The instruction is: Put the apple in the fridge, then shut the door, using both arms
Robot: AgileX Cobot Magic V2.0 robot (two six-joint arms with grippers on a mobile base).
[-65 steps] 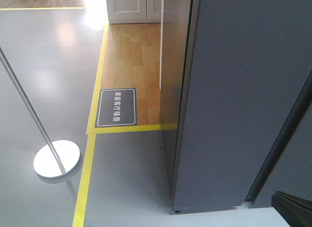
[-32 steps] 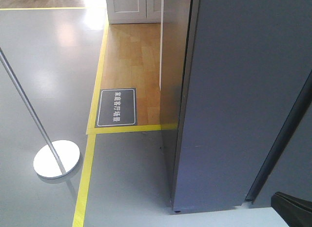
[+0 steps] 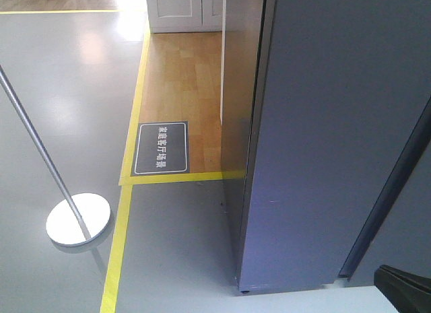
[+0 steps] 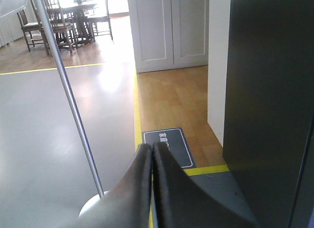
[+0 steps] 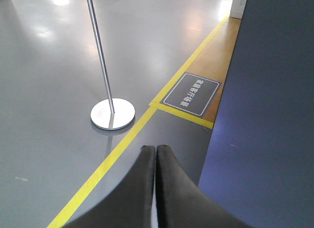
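Across the right half of the front-facing frame, the tall dark grey fridge (image 3: pixel 337 138) is seen from outside, its flat grey face filling the view from top to bottom; a narrow dark seam runs down near its left edge, and the door cannot be told apart from the body with certainty. No white interior is shown. The apple is not seen in any view, so its place relative to the fingers cannot be told.

At the lower centre of the left wrist frame, the black left gripper (image 4: pixel 151 152) is shown with its two fingers pressed together, nothing held between them. The dark side of the fridge stands at the right of that frame, apart from the fingertips.

At the lower centre of the right wrist frame, the black right gripper (image 5: pixel 155 152) is likewise shown with its fingers closed against each other and holding nothing. The grey fridge face fills the right of that frame, near but not touching the fingers.

On the grey floor at the lower left of the front frame, a round silver base with a slanted metal pole (image 3: pixel 77 219) is placed beside a yellow tape line (image 3: pixel 118 246). A dark rectangular floor sign with white characters (image 3: pixel 161 147) lies on the wooden flooring (image 3: pixel 182 77) at centre left.
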